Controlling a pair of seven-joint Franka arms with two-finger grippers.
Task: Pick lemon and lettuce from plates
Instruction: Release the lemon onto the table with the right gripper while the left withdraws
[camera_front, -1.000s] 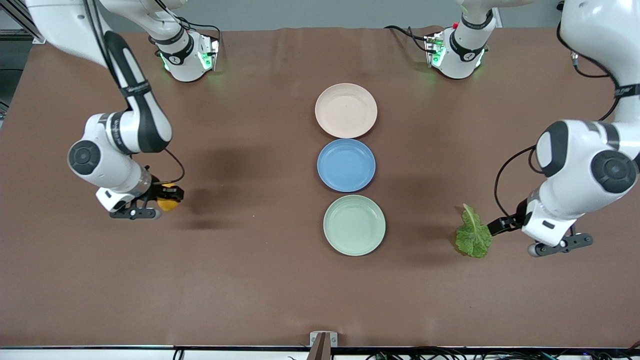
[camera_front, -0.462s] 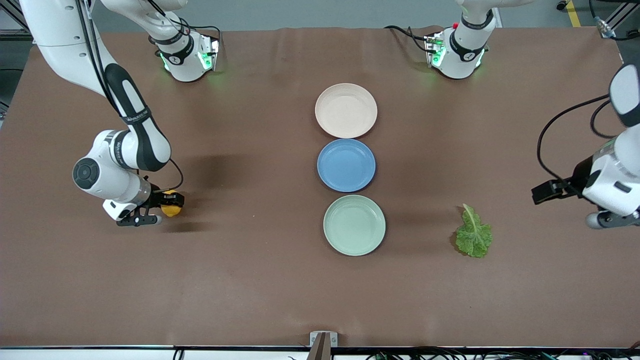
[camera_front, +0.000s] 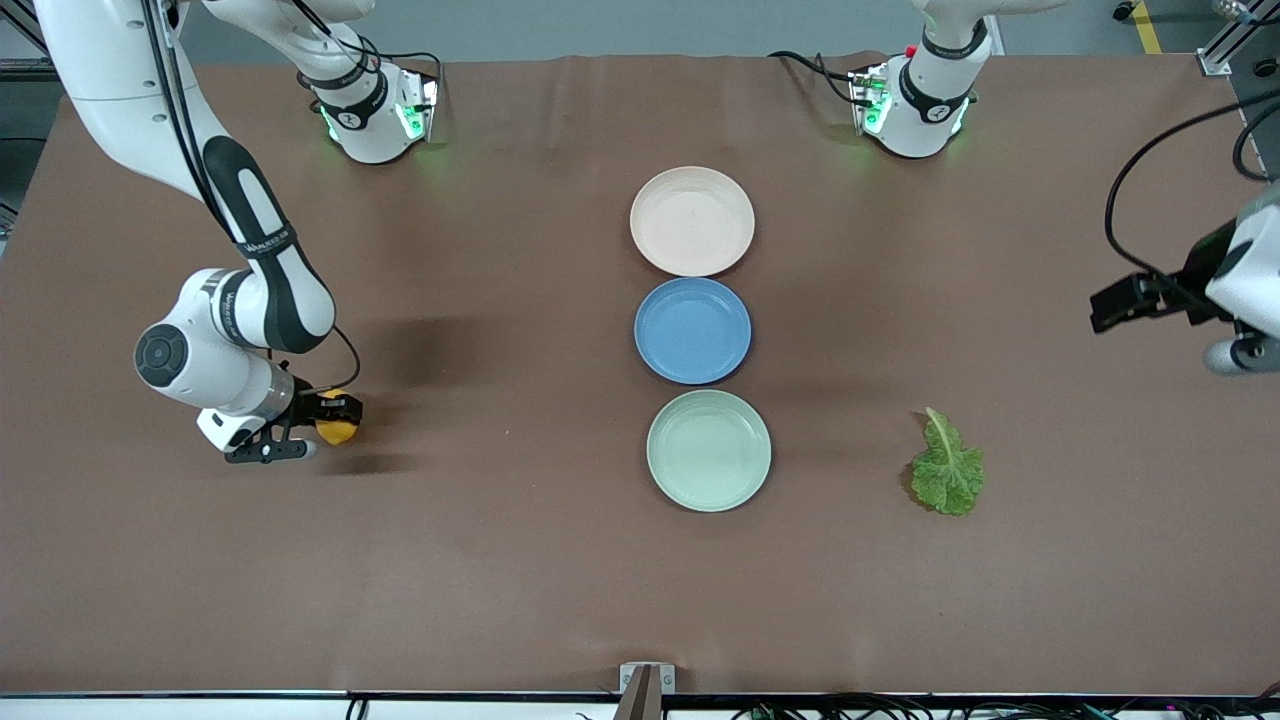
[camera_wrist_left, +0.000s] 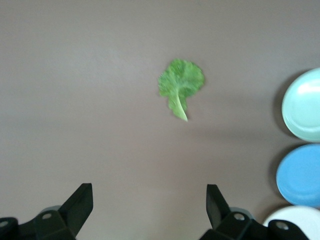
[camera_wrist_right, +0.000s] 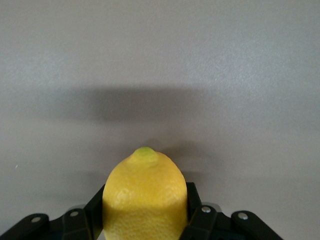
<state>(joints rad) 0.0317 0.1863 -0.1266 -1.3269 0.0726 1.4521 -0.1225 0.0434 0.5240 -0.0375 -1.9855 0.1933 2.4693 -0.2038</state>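
My right gripper (camera_front: 335, 418) is shut on the lemon (camera_front: 337, 429), low over the brown table toward the right arm's end; the lemon (camera_wrist_right: 145, 197) fills the space between the fingers (camera_wrist_right: 197, 212) in the right wrist view. The lettuce (camera_front: 946, 470) lies on the table toward the left arm's end, beside the mint green plate (camera_front: 708, 450); it also shows in the left wrist view (camera_wrist_left: 180, 85). My left gripper (camera_front: 1120, 303) is open and empty, raised over the table's left-arm end (camera_wrist_left: 149, 202). The beige-pink plate (camera_front: 691, 221) and the green plate hold nothing.
A blue plate (camera_front: 692, 330) sits between the beige-pink and green plates in a row at the table's middle. The arm bases (camera_front: 375, 110) (camera_front: 915, 105) stand at the table's back edge.
My left gripper has risen away from the lettuce toward the table's end. My right gripper has lowered slightly with the lemon.
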